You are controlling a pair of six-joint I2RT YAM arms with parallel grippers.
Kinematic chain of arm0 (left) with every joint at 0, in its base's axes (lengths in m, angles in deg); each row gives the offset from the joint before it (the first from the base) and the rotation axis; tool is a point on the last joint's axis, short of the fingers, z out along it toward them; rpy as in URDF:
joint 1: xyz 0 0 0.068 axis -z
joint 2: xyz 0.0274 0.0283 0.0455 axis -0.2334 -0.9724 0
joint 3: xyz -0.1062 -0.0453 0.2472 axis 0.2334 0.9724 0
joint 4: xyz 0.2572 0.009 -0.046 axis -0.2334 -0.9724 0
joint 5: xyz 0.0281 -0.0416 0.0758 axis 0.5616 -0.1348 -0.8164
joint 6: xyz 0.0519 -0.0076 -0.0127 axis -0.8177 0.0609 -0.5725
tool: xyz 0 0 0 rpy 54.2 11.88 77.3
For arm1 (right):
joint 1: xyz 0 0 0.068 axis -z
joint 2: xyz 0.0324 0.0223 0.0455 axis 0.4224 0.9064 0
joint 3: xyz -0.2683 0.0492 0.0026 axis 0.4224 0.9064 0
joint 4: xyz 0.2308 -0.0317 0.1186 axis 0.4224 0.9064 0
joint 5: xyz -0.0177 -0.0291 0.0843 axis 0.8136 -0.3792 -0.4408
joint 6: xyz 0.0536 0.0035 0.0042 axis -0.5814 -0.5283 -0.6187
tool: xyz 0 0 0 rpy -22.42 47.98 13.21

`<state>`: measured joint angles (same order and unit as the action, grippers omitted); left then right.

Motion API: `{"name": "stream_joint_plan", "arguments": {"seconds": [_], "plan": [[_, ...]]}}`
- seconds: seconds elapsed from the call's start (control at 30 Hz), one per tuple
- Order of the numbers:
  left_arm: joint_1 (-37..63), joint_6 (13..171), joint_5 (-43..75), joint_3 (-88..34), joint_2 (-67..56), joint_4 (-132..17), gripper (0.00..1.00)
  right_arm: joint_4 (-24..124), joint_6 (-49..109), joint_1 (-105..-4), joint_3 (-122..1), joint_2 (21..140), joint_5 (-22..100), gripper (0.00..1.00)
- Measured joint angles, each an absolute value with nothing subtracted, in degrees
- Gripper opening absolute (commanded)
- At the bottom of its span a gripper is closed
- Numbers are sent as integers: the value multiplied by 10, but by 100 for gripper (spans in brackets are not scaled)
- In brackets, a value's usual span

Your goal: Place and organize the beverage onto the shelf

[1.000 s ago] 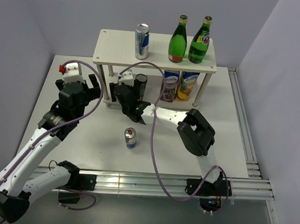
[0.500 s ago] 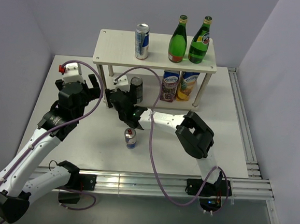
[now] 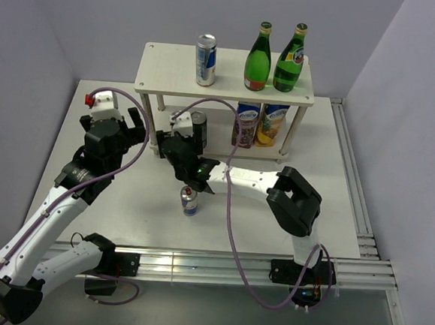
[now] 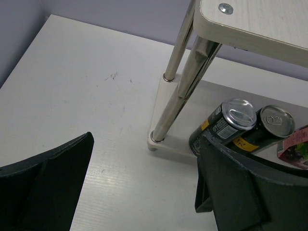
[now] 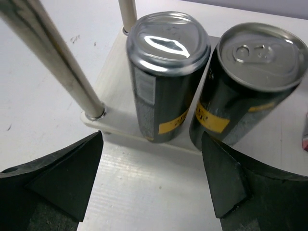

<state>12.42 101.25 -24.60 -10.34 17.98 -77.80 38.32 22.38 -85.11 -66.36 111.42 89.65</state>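
Note:
The shelf [image 3: 165,66] stands at the back. Its top board holds a silver-blue can [image 3: 205,59] and two green bottles [image 3: 258,56] [image 3: 290,57]. Two dark cans [image 5: 166,72] [image 5: 245,86] stand side by side at the left end of the lower board [image 5: 111,98]; they also show in the left wrist view [image 4: 231,122]. A blue-red can [image 3: 190,200] stands on the table in front. My right gripper [image 5: 151,159] is open and empty, just in front of the dark cans [image 3: 197,128]. My left gripper [image 4: 144,192] is open and empty, left of the shelf's leg [image 4: 166,115].
Two colourful drink cartons [image 3: 245,123] [image 3: 271,125] stand on the lower board at the right. The right forearm [image 3: 239,178] lies across the table just behind the blue-red can. Aluminium rails [image 3: 350,195] run along the right and near edges.
My right gripper has drawn back a little from the dark cans toward the near side, and its elbow has swung right. The left arm has not moved.

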Motion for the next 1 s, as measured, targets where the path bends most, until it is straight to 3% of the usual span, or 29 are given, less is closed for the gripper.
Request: {"name": "stream_joint_plan", "arguments": {"seconds": [0.23, 0.47, 0.67, 0.8, 1.0], "plan": [[124, 1012, -246, -103, 180, -778, 99, 411, 201, -898, -608, 1046, 942, 90], [124, 1012, -235, -103, 180, -778, 99, 535, 113, -1015, -552, 883, 1010, 90], [141, 1012, -93, -106, 187, -797, 99, 725, -42, -1125, -504, 731, 1079, 90], [232, 1025, -48, -105, 207, -827, 99, 896, -175, -1157, -492, 674, 1119, 90], [444, 1110, -124, -69, 259, -878, 99, 1137, -403, -1188, -489, 653, 1151, 90]]}}
